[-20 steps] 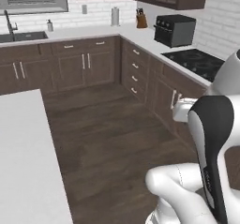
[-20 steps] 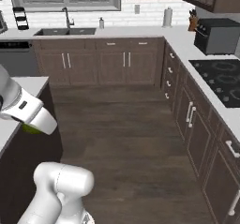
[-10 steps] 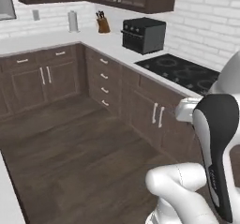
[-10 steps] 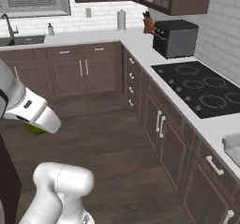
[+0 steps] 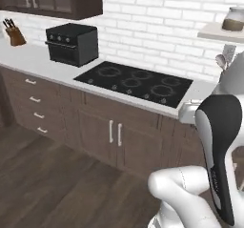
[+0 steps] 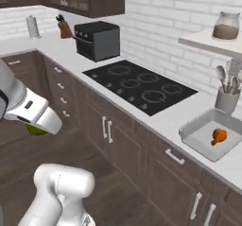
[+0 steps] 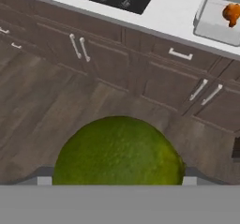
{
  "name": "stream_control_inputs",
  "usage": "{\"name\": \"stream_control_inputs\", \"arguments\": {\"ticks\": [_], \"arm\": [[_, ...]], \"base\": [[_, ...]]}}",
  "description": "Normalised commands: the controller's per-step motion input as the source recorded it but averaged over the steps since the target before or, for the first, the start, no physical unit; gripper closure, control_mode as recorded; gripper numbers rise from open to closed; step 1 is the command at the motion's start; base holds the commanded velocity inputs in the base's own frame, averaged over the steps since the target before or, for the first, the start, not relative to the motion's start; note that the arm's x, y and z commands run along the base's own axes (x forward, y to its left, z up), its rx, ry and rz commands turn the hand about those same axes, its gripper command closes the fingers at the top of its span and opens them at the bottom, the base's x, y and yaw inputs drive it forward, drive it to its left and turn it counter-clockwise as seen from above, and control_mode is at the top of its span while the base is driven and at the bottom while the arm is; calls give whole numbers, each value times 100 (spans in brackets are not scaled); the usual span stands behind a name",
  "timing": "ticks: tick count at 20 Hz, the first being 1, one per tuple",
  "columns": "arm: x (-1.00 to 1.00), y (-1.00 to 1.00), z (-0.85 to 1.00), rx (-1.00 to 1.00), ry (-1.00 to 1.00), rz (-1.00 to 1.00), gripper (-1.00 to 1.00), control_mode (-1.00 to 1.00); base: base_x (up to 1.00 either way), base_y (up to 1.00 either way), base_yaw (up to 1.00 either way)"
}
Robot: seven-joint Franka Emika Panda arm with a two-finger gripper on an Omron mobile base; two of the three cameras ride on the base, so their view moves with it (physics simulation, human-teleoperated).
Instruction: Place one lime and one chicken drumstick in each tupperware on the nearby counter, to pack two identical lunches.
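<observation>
Taking the black 5-burner cooktop (image 6: pixel 140 84) as our landmark and reading left to right in the right base view: far to its left and lower in the picture, we see the gripper (image 6: pixel 37 128) carried out over the wood floor, with a green lime (image 6: pixel 36 130) tucked under the white hand. In the hand view the lime (image 7: pixel 119 151) sits large between the jaws, which stand wide around it, so we read it as gripped. Just behind and left of the cooktop stands a black toaster oven (image 6: pixel 98 40) (a knife block (image 6: pixel 64 30) further left). The cooktop is set into the pale counter (image 6: pixel 165 120). Right of it lies 1 tupperware (image 6: pixel 213 134) holding 1 chicken drumstick (image 6: pixel 218 136), with a grey utensil cup (image 6: pixel 227 100) just behind.
</observation>
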Motion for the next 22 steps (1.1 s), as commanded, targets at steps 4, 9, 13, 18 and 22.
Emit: {"name": "stream_control_inputs", "arguments": {"ticks": [4,9,13,18,22], "arm": [[0,0,0,0,0,0,100,100],[0,0,0,0,0,0,100,100],[0,0,0,0,0,0,100,100],[0,0,0,0,0,0,100,100],[0,0,0,0,0,0,100,100]], "base": [[71,0,-71],[70,0,-72],[84,0,-66],[98,-8,-49],[55,-9,-7]]}}
